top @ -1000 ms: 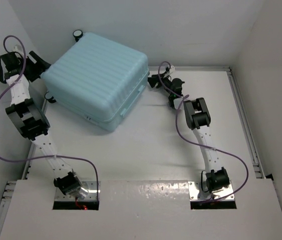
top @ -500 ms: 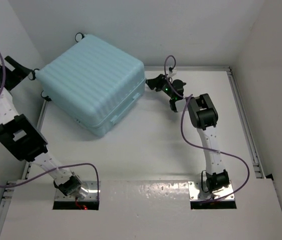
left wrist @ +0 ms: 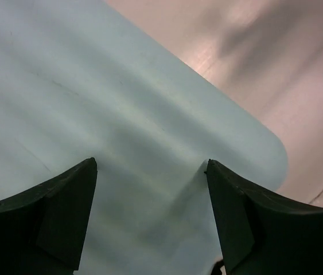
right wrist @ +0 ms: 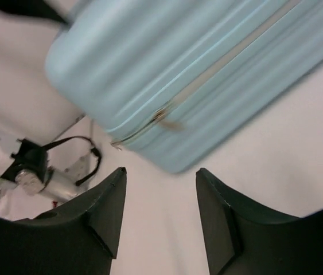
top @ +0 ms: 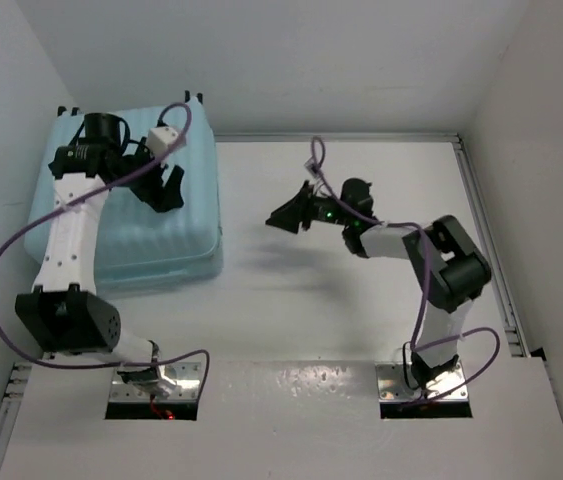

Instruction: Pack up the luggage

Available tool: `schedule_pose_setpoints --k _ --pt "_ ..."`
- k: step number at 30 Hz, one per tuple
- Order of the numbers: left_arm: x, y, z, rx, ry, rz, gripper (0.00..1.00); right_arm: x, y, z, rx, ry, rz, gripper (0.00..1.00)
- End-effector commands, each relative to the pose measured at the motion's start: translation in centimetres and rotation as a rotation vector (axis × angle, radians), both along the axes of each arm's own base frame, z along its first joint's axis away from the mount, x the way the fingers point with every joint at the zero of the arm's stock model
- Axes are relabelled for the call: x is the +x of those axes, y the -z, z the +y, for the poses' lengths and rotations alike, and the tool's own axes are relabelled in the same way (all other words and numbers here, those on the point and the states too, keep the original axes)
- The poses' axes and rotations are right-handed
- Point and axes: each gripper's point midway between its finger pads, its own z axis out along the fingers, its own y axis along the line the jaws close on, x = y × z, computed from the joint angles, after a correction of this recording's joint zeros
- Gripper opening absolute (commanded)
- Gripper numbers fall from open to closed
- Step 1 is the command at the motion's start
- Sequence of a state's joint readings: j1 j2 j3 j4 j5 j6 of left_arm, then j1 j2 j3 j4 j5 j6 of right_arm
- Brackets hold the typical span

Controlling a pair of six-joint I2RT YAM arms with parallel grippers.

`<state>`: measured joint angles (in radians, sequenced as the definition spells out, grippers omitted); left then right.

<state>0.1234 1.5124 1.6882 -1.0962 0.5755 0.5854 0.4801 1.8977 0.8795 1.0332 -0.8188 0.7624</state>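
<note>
At the far left of the table (top: 301, 310) lies the luggage (top: 176, 250), closed, ribbed shell facing up. The left arm (top: 66, 235) rises steeply from its base and bends over the shell. The left gripper (top: 168, 188) hangs above the lid, jaws spread wide and empty. Further right, the right arm (top: 401, 240) folds back and reaches leftward. The right gripper (top: 283, 216) points toward the luggage but is well apart from it, jaws parted and holding nothing.

The luggage (top: 126, 245) slid across the counter (top: 341, 310) from 12 o'clock toward 10 o'clock and turned square to the wall. The left gripper (top: 169, 192) swung from its 9 o'clock side to above its shell. The right gripper (top: 283, 218) ended up well apart from its 3 o'clock edge.
</note>
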Motion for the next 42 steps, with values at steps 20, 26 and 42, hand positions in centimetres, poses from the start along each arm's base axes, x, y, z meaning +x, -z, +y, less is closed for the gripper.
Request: schedule_pose_setpoints --k 20,26,42 --pt "-3.3 2.9 5.2 0.114 -0.279 0.055 0.82 -4.5 -1.0 3.0 -0.16 -0.178 -0.238 0.38" --pt "-4.5 3.9 4.7 0.085 -0.298 0.089 0.82 -3.2 -1.2 7.2 -0.071 -0.227 -0.429 0.37" --pt "-4.3 4.5 3.7 0.028 -0.334 0.11 0.82 -2.1 1.1 11.0 -0.02 -0.363 -0.568 0.35"
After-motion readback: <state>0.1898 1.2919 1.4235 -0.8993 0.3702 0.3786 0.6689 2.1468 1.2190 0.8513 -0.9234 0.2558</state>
